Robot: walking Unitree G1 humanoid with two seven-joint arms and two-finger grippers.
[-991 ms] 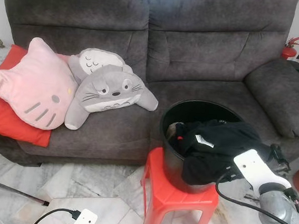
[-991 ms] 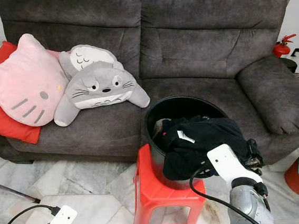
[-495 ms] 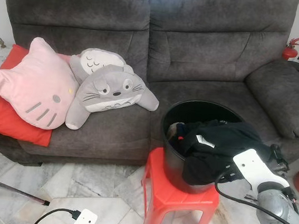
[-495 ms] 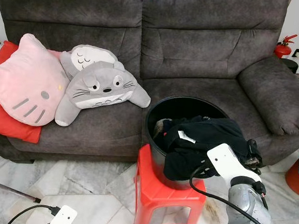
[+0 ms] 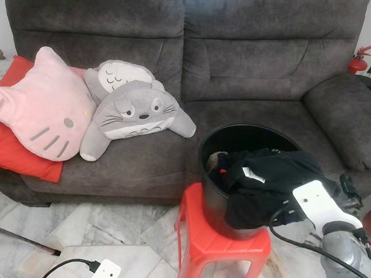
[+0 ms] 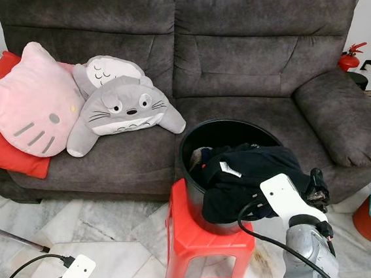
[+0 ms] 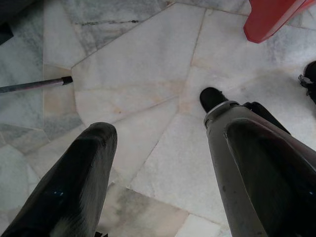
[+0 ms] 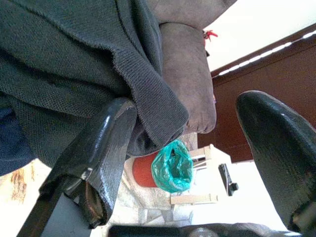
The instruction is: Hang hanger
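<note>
Fingers (image 8: pixel 98 153) of the right gripper (image 8: pixel 197 163) spread beside dark clothes (image 5: pixel 267 180) heaped in a black bucket (image 5: pixel 215 201); left gripper (image 7: pixel 163 173) also spread.

Head eyes: from my head I look forward and down on the dark grey fabric sofa (image 5: pixel 244 72) and the red plastic stool (image 5: pixel 222 251).
Left wrist: close above the pale marble floor (image 7: pixel 148 98).
Right wrist: close against the dark knitted garment (image 8: pixel 74 59).
Shared: stool, sofa.
</note>
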